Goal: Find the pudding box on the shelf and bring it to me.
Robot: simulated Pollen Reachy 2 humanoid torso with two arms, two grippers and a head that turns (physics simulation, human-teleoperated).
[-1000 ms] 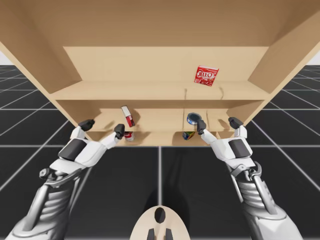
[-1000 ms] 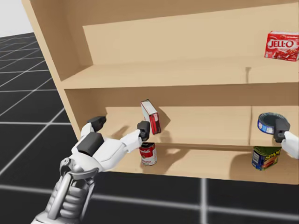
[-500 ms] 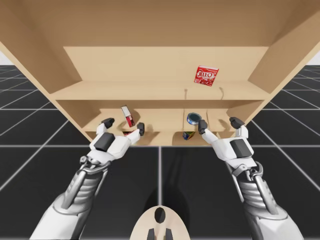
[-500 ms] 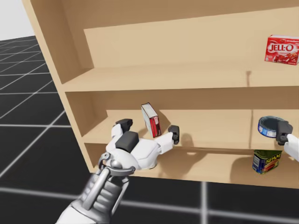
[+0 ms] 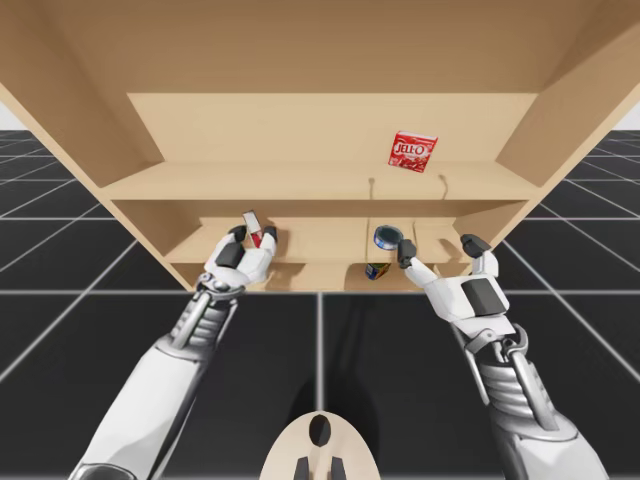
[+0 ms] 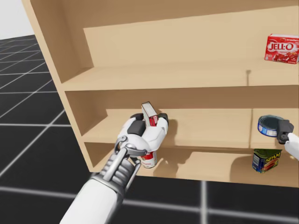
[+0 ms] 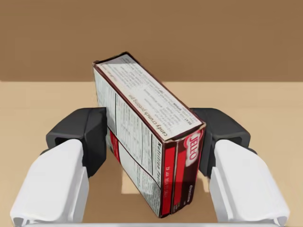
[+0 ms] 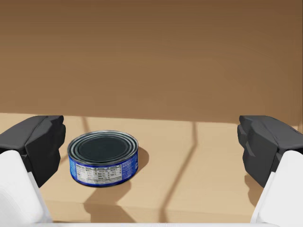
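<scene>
On middle shelf (image 6: 210, 133), left fingers (image 7: 90, 137) clamped on pudding box (image 7: 147, 137) edges, right fingers (image 8: 265, 146) apart

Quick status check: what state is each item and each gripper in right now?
dark red box: upright on middle shelf, turned askew, gripped.
left gripper: shut on dark red box.
right gripper: open, holding nothing.
blue can: upright, middle shelf, ahead of right gripper.
bright red box: upright, top shelf.
red-white can: upright, bottom shelf.
green can: upright, bottom shelf.
</scene>
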